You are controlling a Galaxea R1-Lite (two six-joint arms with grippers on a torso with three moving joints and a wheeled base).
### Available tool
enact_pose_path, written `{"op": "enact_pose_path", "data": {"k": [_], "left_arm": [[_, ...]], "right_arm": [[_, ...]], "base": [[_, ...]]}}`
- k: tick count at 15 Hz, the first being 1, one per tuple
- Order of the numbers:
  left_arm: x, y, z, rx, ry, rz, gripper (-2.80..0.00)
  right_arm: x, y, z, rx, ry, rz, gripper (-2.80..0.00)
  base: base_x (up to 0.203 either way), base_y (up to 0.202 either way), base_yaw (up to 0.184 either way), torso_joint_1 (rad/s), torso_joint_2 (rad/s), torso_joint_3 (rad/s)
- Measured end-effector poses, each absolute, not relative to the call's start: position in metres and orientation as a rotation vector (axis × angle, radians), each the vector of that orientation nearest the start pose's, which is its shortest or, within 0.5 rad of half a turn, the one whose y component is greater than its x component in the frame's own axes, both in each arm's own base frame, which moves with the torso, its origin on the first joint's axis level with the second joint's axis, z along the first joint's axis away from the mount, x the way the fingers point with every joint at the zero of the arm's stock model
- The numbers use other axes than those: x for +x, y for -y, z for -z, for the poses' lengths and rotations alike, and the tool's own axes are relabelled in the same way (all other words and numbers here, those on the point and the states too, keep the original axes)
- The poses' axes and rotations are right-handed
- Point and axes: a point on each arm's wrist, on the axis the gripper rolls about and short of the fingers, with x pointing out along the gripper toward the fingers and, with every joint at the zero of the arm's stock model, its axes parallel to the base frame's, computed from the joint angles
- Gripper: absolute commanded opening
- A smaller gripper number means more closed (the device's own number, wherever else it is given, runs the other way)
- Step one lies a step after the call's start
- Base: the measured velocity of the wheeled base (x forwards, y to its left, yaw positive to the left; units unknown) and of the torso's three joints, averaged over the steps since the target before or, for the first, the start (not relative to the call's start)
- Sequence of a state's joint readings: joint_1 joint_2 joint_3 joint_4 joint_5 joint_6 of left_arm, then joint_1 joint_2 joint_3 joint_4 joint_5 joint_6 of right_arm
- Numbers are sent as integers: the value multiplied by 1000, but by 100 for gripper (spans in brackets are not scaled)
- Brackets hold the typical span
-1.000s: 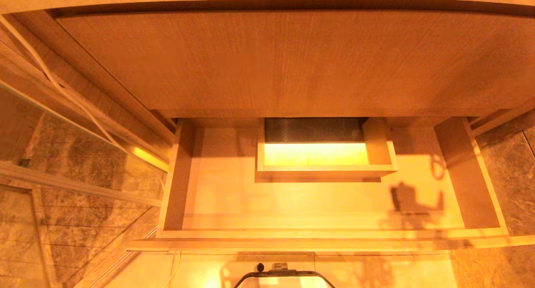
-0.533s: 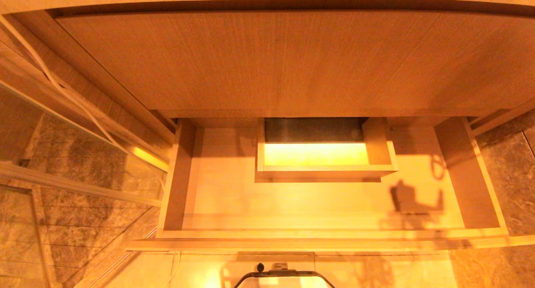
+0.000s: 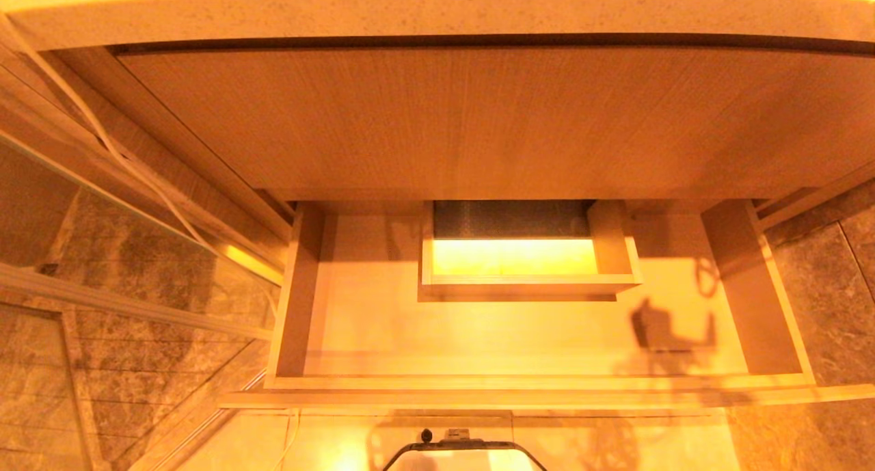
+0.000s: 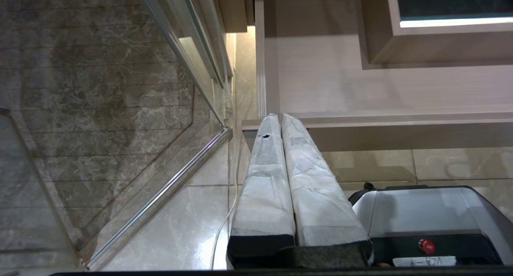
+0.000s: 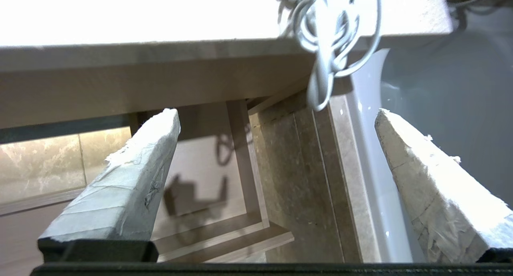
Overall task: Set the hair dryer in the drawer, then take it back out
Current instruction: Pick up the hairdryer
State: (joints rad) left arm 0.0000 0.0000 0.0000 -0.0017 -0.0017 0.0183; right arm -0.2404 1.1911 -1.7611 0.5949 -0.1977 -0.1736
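Two taped fingers (image 5: 120, 188) of your right gripper (image 5: 276, 119) stand spread as wide as they go, with nothing between them. Just past and above the gap, in the right wrist view, a bundle of pale grey cord (image 5: 328, 31) hangs over the edge of the countertop (image 5: 140, 63); that cord is all you can see of the hair dryer, whose body is not visible in any view. The cord is clear of both pads, nearer the finger on the bathtub side. Beyond the fingers lies the pulled-out drawer (image 5: 256, 228), with the gripper's shadow and the loop of the cord's shadow cast on its pale floor.

Your left gripper (image 4: 280, 117) hangs low in front of the cabinet, its two wrapped fingers (image 4: 264, 180) pressed together on nothing, their tips close to the drawer's front edge (image 4: 400, 121). Beside it you see the robot's base (image 4: 421, 212) with a red button, a glass shower panel (image 4: 100, 107) and a thin white cable (image 4: 224, 228) on the tiled floor.

From the head view, neither arm shows. The drawer (image 3: 547, 382) stands open below the countertop (image 3: 410, 16), its floor bare of objects, with the boxed cut-out (image 3: 526, 279) set against its back. The gripper's shadow (image 3: 666, 331) falls near the drawer's right side wall.
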Motion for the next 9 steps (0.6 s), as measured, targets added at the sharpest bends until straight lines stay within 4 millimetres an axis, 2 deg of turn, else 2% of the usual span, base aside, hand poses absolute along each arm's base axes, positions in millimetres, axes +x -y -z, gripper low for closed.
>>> {"op": "enact_pose_path", "data": {"k": [4, 9], "left_arm": [[-23, 0, -76, 18, 1, 2, -280], [-23, 0, -76, 18, 1, 2, -280]], "right_arm": [[93, 27, -434, -172, -55, 435, 0], [94, 27, -435, -173, -47, 435, 0]], "base": [[0, 0, 0, 115, -205, -97], [0, 0, 0, 257, -496, -235]]}}
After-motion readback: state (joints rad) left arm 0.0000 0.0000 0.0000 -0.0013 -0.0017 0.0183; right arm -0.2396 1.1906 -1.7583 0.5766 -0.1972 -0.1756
